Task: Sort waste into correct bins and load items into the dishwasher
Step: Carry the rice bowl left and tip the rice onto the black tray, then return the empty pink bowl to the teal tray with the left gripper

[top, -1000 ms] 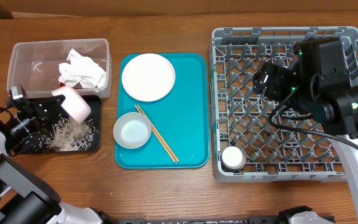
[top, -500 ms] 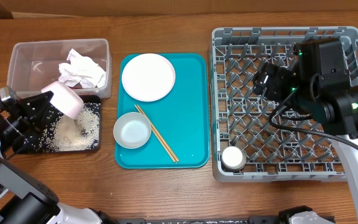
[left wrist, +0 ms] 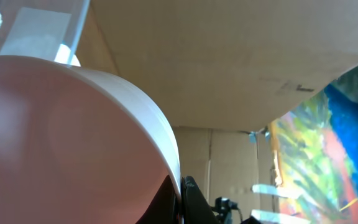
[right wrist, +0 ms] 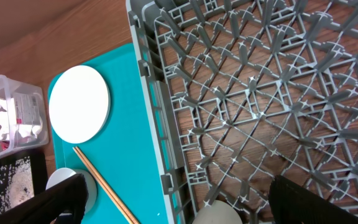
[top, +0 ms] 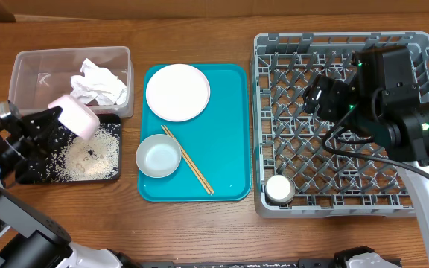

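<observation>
Rice scraps (top: 88, 155) lie heaped white across the black tray (top: 30, 177).

I drew my left hand (top: 45, 123) with the tilted pink bowl (top: 77, 117) slightly back to the left over the black tray (top: 27, 173), and the rice (top: 88, 152) pile there grew wider.

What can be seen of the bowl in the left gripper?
The bowl is small, round and pale pink with a lighter rim, smooth like plastic or ceramic. The left gripper is shut on its rim and holds it tipped on its side above the black tray, where white rice lies.
</observation>
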You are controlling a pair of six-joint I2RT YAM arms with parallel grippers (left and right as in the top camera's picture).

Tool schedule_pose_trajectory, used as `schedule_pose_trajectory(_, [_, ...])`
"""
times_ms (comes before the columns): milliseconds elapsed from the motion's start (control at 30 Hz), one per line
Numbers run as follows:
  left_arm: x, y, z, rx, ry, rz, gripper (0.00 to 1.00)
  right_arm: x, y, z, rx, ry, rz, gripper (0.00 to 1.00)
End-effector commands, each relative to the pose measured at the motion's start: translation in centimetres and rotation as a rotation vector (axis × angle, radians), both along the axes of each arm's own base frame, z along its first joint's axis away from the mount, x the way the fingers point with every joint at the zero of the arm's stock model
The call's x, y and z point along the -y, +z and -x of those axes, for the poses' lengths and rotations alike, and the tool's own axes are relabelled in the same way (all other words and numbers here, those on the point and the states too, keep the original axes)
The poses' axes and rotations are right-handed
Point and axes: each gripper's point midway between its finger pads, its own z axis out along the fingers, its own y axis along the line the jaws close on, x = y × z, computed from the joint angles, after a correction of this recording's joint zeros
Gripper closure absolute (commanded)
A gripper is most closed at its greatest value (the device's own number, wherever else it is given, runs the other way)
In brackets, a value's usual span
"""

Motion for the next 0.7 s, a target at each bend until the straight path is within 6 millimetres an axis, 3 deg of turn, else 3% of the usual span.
schedule_pose_trajectory(0, [2.4, 3.8, -1.0, 0.063, -0.058, -0.162, 0.96, 0.0, 0.9, -0.2, 0.031, 0.003, 0.002, 0.05])
schedule_pose_trajectory(167, [8.2, 5.6, -3.2, 0.021, -0.142, -0.521, 0.96, 0.1, 0.9, -0.2, 0.031, 0.003, 0.003, 0.05])
schedule_pose_trajectory(300, [14.0, 5.2, -4.9, 0.035, -0.235, -0.833, 0.96, 0.1, 0.9, -0.2, 0.031, 0.003, 0.003, 0.05])
schedule_pose_trajectory(467, [20.6, 1.0, -5.3, -0.008, -0.352, -1.252, 0.96, 0.1, 0.9, -0.2, 0.03, 0.003, 0.003, 0.05])
schedule_pose_trajectory(667, [26.8, -4.3, -3.6, -0.058, -0.523, -1.543, 0.96, 0.1, 0.9, -0.1, 0.027, 0.003, 0.004, 0.05])
